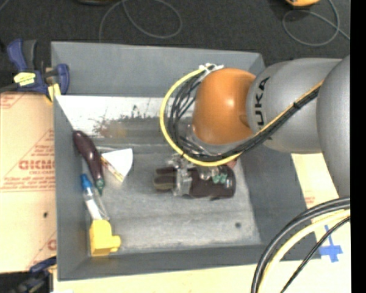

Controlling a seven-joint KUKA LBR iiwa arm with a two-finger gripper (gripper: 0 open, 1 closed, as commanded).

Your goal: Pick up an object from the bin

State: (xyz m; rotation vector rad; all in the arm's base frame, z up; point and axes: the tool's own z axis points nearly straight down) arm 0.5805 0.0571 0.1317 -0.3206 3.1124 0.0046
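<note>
Nearest, in the near-left corner of the bin (171, 249): one yellow block (102, 238), chunky, resting on the floor close to the left wall.

Next, just beyond the block and meeting its top: one clear tube (90, 195) with a blue band, pen-like, lying slightly slanted along the left wall.

Mid-floor, right of centre: the claw (180, 180), down low near the bin floor beneath the arm's wrist. I cannot tell from my screen whether it is open or closed.

Same spot: one dark brown thing (216, 187), glossy and rounded, lying on the floor right against the claw's right side and partly under the wrist. This is the item nearest the claw. I cannot confirm that it is gripped. A dark blocky part just left of the claw I cannot assign to either.

Left of centre: one white wedge (121, 160), fan-shaped, with a brownish strip along its lower left edge. Bare floor lies between it and the claw.

Far left: one dark maroon handle (87, 154), long and slanted, its lower end just right of the tube's upper end, with the wedge just beside it on the right.

Farthest and highest: the orange cover (222, 105) on the grey arm (299, 102), which enters from the right, with black and yellow cables (168, 112) looped around the cover's left side.
</note>
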